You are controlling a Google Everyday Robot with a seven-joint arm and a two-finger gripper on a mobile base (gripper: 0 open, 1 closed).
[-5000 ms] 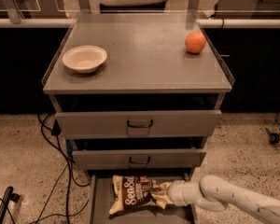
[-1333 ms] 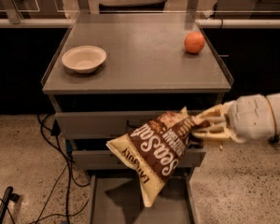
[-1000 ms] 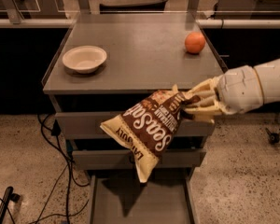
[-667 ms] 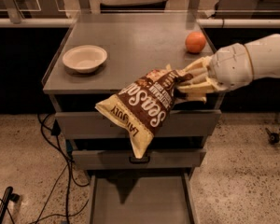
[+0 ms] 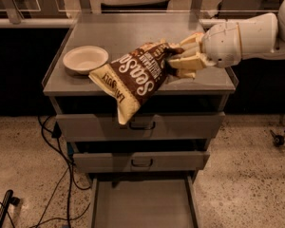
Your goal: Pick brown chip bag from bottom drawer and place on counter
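Over the flat grey counter [image 5: 133,32], at 3 o'clock: the cream multi-finger gripper [image 5: 179,61] is pinching the crinkly dark-brown chip bag [image 5: 137,77].
Bag's lower end: is drooping toward 7 o'clock.

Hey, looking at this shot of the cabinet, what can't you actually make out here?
All in the camera view:
1. The end of the bag is covered by the gripper clamped on it.
2. The right side of the counter is hidden behind the gripper and the arm.
3. The front of the bottom drawer is cut off by the lower edge.
4. Whether the bag touches the counter's front edge cannot be told.
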